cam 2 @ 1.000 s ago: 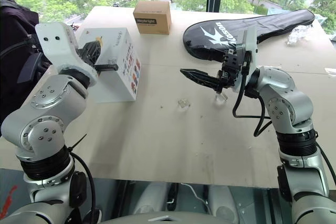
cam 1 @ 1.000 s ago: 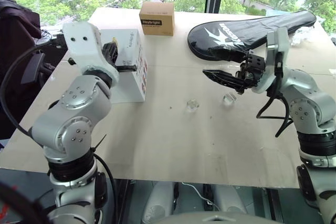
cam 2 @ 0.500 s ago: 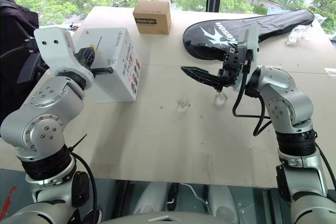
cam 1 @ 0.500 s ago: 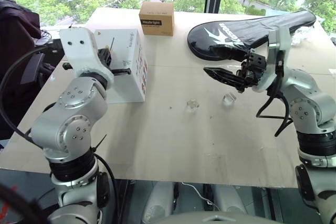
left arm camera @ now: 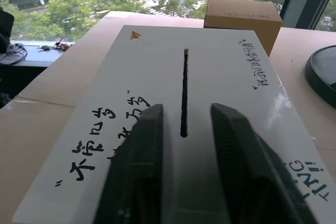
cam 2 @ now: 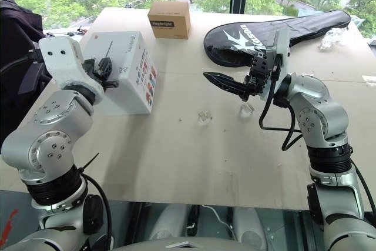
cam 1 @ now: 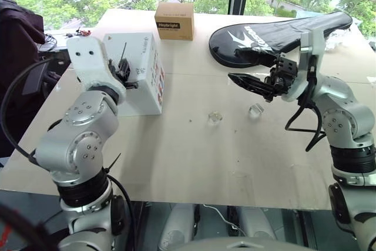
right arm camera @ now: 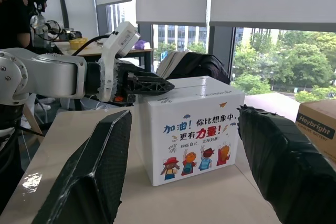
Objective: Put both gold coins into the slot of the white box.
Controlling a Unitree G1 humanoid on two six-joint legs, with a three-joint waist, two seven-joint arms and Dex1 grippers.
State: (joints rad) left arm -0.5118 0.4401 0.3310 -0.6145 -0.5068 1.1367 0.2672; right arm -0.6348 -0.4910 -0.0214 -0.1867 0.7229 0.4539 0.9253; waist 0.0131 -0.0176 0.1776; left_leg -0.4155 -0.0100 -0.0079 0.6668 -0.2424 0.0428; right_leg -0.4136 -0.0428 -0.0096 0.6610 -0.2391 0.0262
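Between the right gripper's (right arm camera: 186, 169) 2 spread black fingers (right arm camera: 97, 169) stands the white box (right arm camera: 191, 129) with colourful cartoon print on its side, while the left gripper (right arm camera: 149, 83) reaches over its top edge and a brown carton (right arm camera: 316, 127) sits beyond.

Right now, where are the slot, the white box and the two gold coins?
slot (left arm camera: 184, 93): left wrist view, middle of the slit.
white box (cam 1: 143, 95): left eye view, front face.
gold coins (cam 1: 215, 118): left eye view, the coin nearer the box; the other (cam 1: 256, 110).
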